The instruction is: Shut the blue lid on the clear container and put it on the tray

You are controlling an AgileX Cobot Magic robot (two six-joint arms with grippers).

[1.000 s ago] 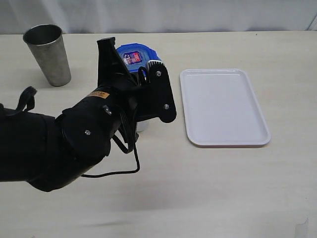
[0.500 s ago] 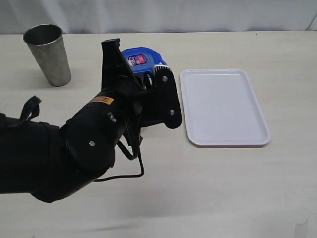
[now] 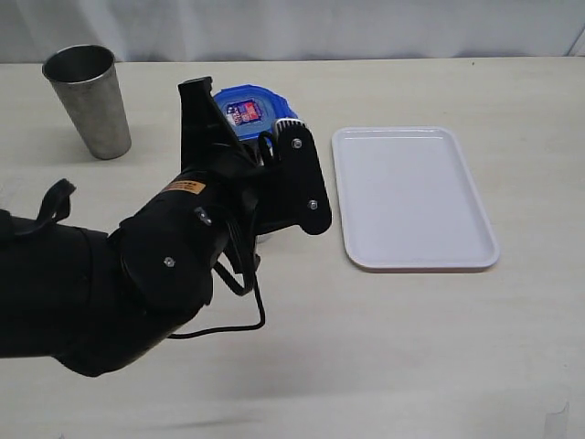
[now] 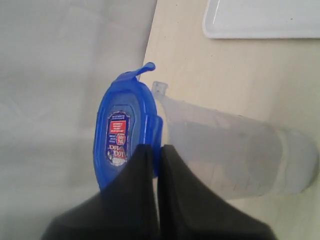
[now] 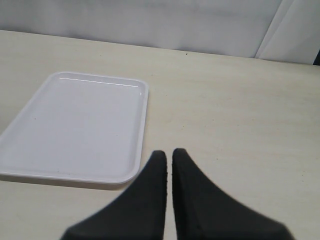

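Stickered blue lid [image 4: 121,112] sits on the tapered clear container [image 4: 225,155].

**Student:** What kind of setting is shown?

**Instructor:** A robotics laboratory test bench. A black robot arm [image 3: 137,274] with exposed cabling reaches over a plain pale table [image 3: 411,347]. A white cloth backdrop [image 3: 366,27] closes off the far edge.

**Student:** What else supports that reading?

**Instructor:** The staged props, set well apart: a grey metal cup [image 3: 89,99] at far left and a white tray [image 3: 413,197] at right.
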